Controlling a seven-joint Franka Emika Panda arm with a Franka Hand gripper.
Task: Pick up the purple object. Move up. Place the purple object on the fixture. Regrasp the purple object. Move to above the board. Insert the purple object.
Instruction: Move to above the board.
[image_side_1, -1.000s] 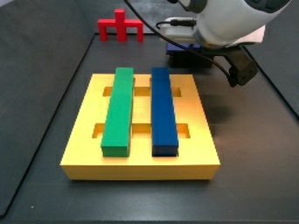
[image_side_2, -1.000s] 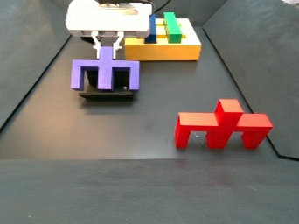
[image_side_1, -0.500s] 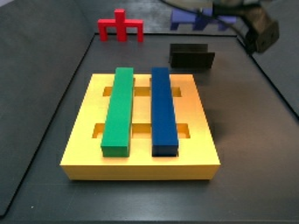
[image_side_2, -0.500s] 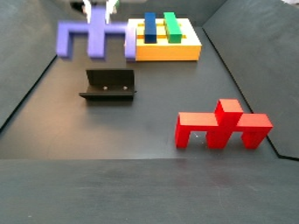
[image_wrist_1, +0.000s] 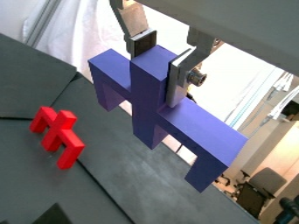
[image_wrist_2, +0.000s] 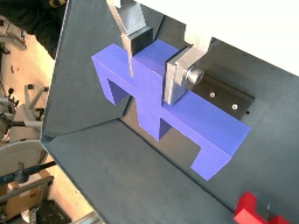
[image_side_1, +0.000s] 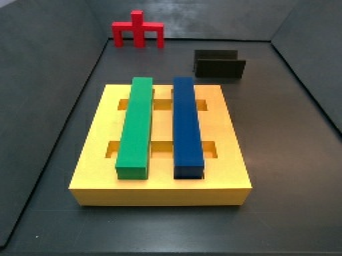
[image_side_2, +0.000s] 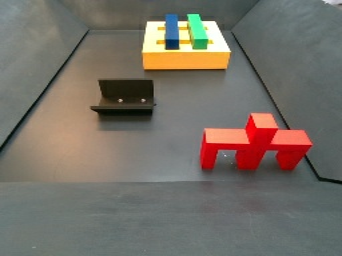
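Note:
In both wrist views my gripper (image_wrist_1: 162, 59) (image_wrist_2: 158, 61) is shut on the purple object (image_wrist_1: 140, 101) (image_wrist_2: 149, 105), its silver fingers clamping the raised central stub. The piece hangs well above the floor. Gripper and purple object are out of both side views. The black fixture (image_side_1: 219, 66) (image_side_2: 124, 98) stands on the dark floor with nothing on it; a wrist view shows the fixture (image_wrist_2: 225, 94) below the held piece. The yellow board (image_side_1: 162, 182) (image_side_2: 185, 60) carries a green bar (image_side_1: 135, 122) and a blue bar (image_side_1: 187, 122).
A red pronged piece (image_side_1: 135, 30) (image_side_2: 254, 146) (image_wrist_1: 58, 134) stands on the floor away from the board. Dark walls enclose the work area on all sides.
The gripper has risen with the purple object off the fixture and out of both side views. The fixture now stands bare.

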